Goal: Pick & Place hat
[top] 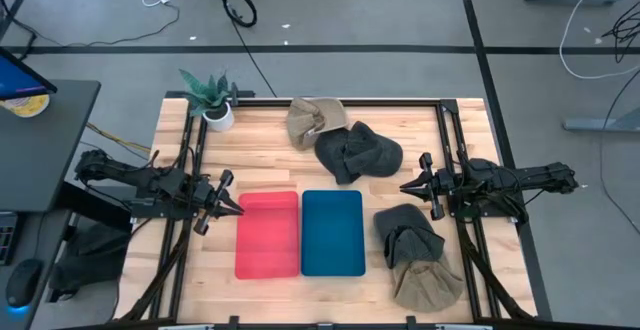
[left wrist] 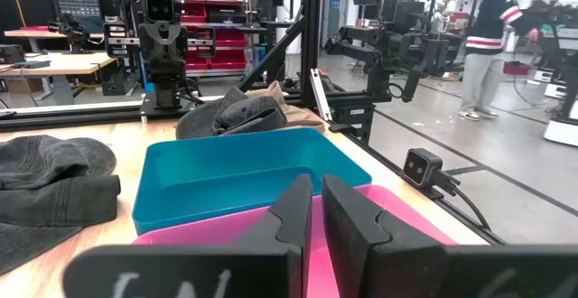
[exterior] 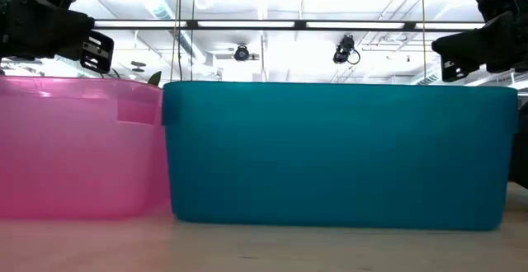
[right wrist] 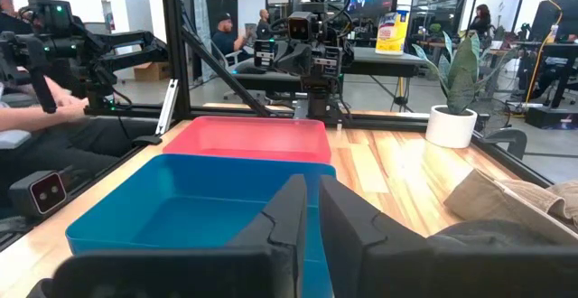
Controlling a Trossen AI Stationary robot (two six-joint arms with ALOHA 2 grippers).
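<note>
Your left claw (top: 233, 208) hovers together, empty, beside the pink bin (top: 268, 234). The blue bin (top: 333, 232) sits next. Hats lie on the table (top: 270, 160): two behind the bins (top: 358, 152), two at front right (top: 408, 237). Your right claw (top: 409, 186) hovers together, empty, between the hat pairs.

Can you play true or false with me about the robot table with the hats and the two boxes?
1. The pink box and the blue box sit side by side. True.
2. A hat is inside the blue box. False: both boxes are empty.
3. The left gripper holds a hat. False: it is shut on nothing, beside the pink box.
4. A potted plant stands at a far corner of the table. True.
5. All the hats are dark. False: two are dark, two tan.
6. The right gripper is shut and empty. True.
</note>
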